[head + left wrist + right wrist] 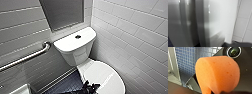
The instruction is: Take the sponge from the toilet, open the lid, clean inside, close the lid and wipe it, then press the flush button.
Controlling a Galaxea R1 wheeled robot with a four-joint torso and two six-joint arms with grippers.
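Note:
The white toilet (pixel 75 47) stands against the tiled wall, its glossy oval lid (pixel 105 75) down over the bowl. A round flush button (pixel 78 36) sits on the flat tank top. At the lid's near edge hangs my dark left gripper (pixel 90 87), open with nothing in it. Its wrist view looks closely at a shiny white toilet surface (pixel 218 18). The orange sponge (pixel 218 74) looms large in the right wrist view, with my right gripper (pixel 218 90) shut on it above the blue tiled floor (pixel 186 62).
A metal grab bar (pixel 27 57) runs along the left wall. White wall tiles (pixel 140 37) close in the toilet's right side. Dark floor (pixel 67 83) lies left of the bowl, and a white fixture's corner (pixel 20 90) shows at the lower left.

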